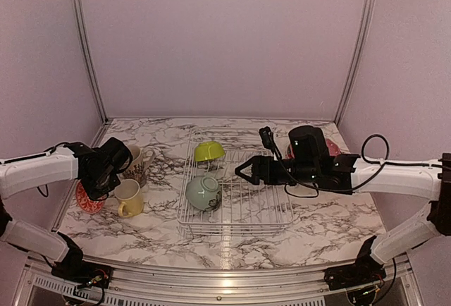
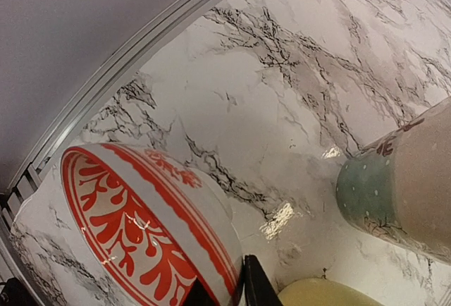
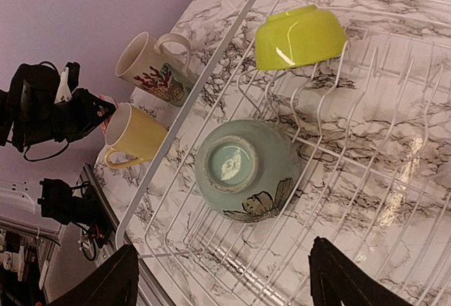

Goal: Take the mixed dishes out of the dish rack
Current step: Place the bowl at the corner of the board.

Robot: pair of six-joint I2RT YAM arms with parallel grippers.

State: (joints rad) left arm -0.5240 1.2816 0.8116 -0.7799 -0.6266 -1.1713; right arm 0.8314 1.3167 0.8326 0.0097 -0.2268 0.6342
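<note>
The white wire dish rack (image 1: 268,211) stands mid-table and holds an upturned pale-green bowl (image 1: 204,192) and a tilted lime bowl (image 1: 209,151). My right gripper (image 1: 244,172) is open and empty above the rack. In the right wrist view its fingers (image 3: 116,281) spread wide just short of the pale-green bowl (image 3: 246,168); the lime bowl (image 3: 299,36) lies beyond. My left gripper (image 1: 106,173), left of the rack, is shut on the rim of the red-patterned bowl (image 2: 141,221), held tilted low over the table. The yellow mug (image 1: 129,198) and the cream patterned mug (image 1: 139,164) stand beside it.
A red plate (image 1: 337,148) lies on the table behind my right arm, mostly hidden. The yellow mug (image 2: 331,293) and the cream mug (image 2: 402,193) are close to my left gripper. The left wall rail (image 2: 141,45) runs just past the bowl.
</note>
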